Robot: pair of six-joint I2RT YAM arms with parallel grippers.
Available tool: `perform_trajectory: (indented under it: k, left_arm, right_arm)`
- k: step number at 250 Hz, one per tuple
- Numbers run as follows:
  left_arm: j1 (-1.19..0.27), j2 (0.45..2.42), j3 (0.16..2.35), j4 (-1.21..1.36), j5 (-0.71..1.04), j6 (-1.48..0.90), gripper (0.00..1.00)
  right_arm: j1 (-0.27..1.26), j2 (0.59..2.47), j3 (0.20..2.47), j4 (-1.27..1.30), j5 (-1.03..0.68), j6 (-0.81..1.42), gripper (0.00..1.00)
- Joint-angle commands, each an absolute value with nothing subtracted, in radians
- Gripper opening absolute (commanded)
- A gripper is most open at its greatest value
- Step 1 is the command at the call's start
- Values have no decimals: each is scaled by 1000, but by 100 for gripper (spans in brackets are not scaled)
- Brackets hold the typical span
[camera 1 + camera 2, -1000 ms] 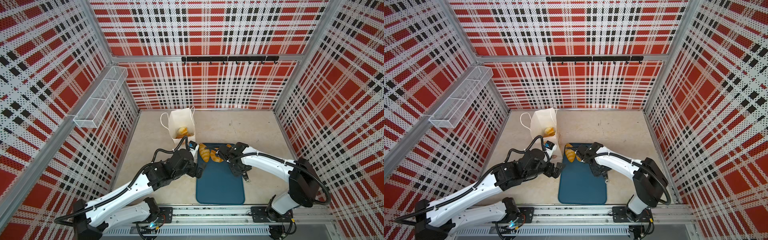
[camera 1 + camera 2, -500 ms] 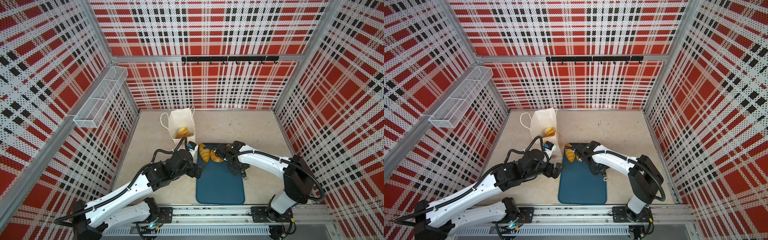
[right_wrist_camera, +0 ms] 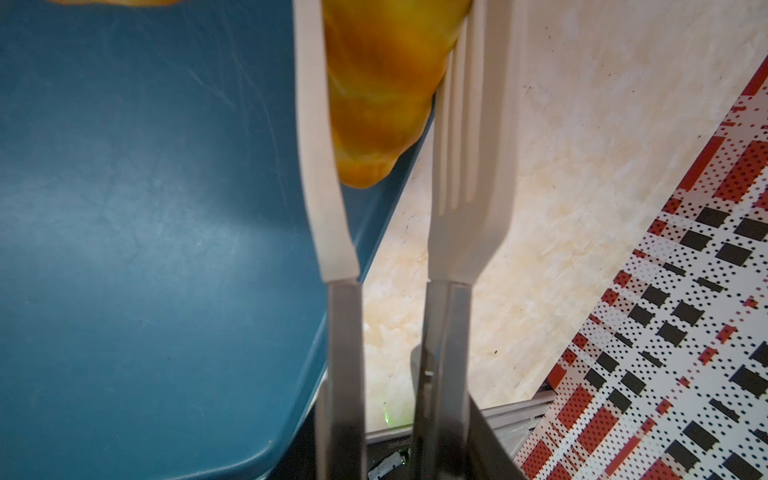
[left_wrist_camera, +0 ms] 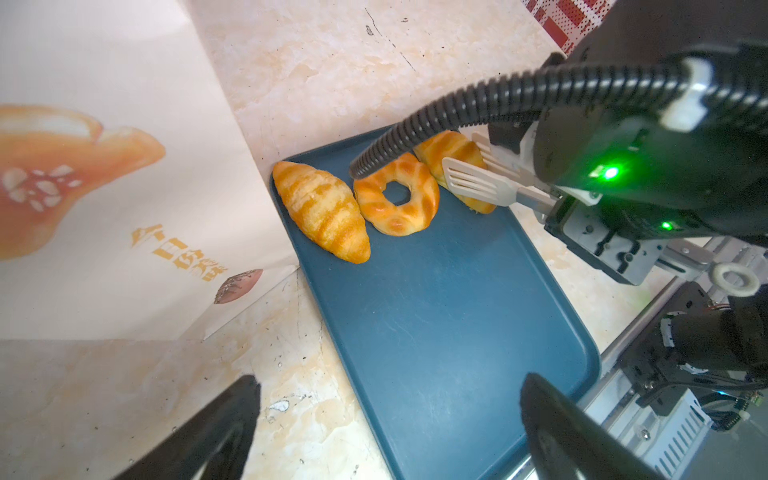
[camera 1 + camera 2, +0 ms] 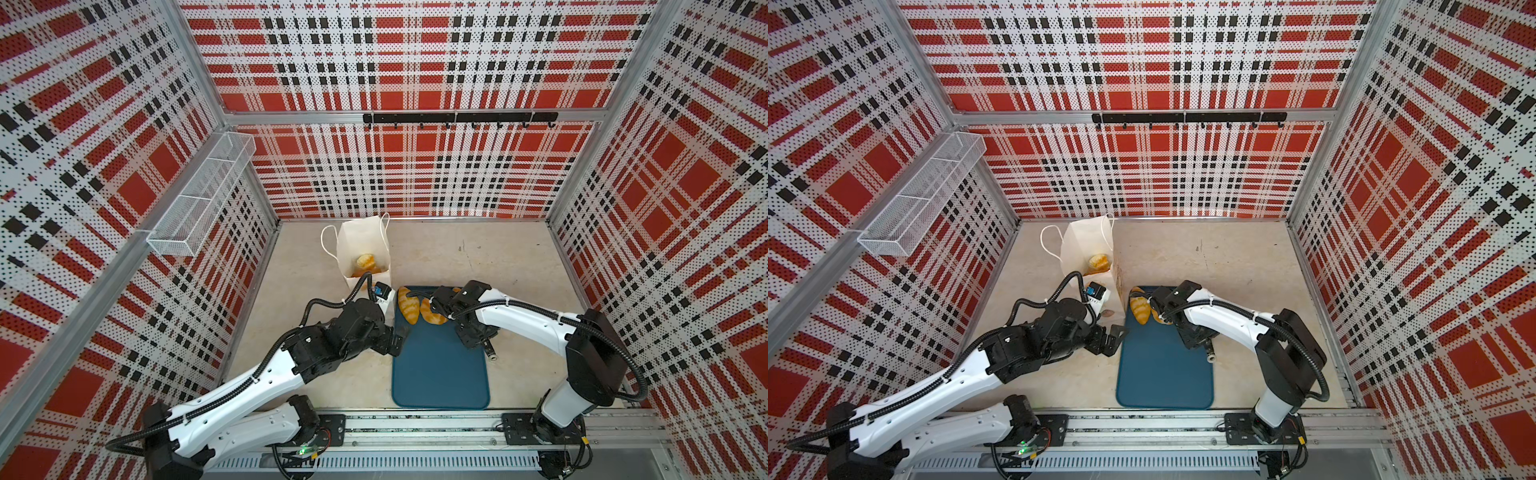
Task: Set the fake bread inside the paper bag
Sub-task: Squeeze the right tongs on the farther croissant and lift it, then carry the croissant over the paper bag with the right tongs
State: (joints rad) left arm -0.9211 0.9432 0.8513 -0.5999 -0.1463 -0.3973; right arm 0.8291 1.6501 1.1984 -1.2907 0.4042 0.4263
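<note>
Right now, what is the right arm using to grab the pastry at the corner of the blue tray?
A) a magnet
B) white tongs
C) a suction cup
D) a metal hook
B: white tongs reach out from that arm, with one blade on each side of the striped croissant at the corner of the teal tray.

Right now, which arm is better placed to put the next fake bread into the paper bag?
Probably right. The right tool holds white slotted tongs whose blades flank a striped orange croissant on the flat dark teal tray. The left tool hangs open and empty near the tall white paper bag.
</note>
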Motion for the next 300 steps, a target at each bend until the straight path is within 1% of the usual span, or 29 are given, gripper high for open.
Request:
perform_trajectory:
  k: [1,58,105,144,211,300]
  left_arm:
    - [-911,929,841,-611,-157,-410,99]
    - [-913,911,848,-617,-164,-411,99]
    - [-919,892,852,-623,-173,-411,99]
    - [-936,869,858,-635,-227,-413,99]
    - [-941,851,869,-649,-243,-411,99]
    - [-939,818,915,-728,-290,-382,99]
  right_arm:
    - [827,1623,1209,-1294,400,430,33]
    - [843,1554,1205,-1311,402,440,31]
    - [859,1517,1184,-1331,405,490,29]
    - [870,1474,1181,-1339,404,513,29]
    - [896,1414,1193,-1371,413,555,30]
    - [963,1418,1290,-1411,434,601,30]
